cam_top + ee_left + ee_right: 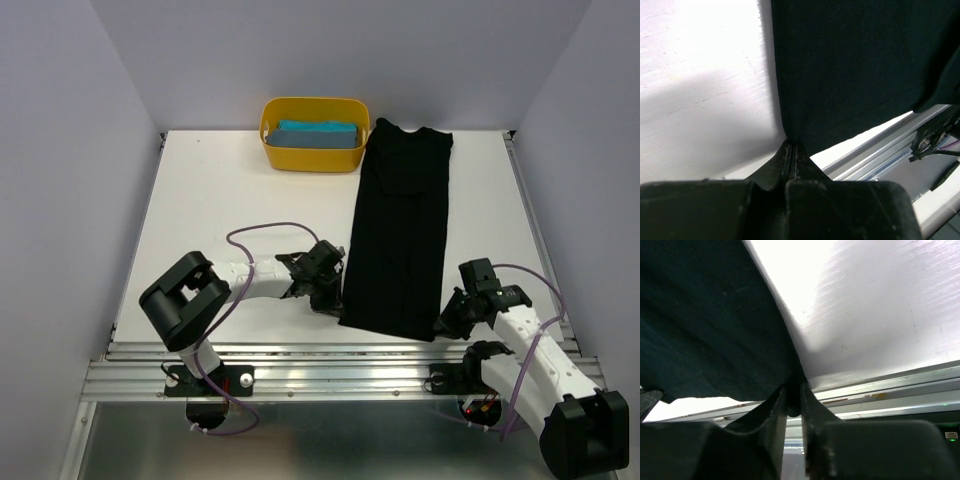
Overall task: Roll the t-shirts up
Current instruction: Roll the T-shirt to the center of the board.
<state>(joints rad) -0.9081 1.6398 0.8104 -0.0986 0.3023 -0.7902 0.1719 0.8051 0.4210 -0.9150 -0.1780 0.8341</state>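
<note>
The black t-shirt [400, 230] lies flat on the white table [230, 200] as a long narrow strip, collar at the far end. My left gripper [333, 300] is at its near left corner. In the left wrist view that gripper [791, 144] is shut, with the edge of the black t-shirt [855, 65] pinched at the tips. My right gripper [447, 322] is at the near right corner. There the gripper [794, 390] is closing on the edge of the black t-shirt [705, 315] between its fingers. The teal-blue t-shirt [318, 135] lies folded in the tub.
The yellow tub [310, 160] stands at the table's far edge, just left of the black shirt's collar. An aluminium rail [330, 365] runs along the near edge, right below both grippers. Purple cables loop from each arm.
</note>
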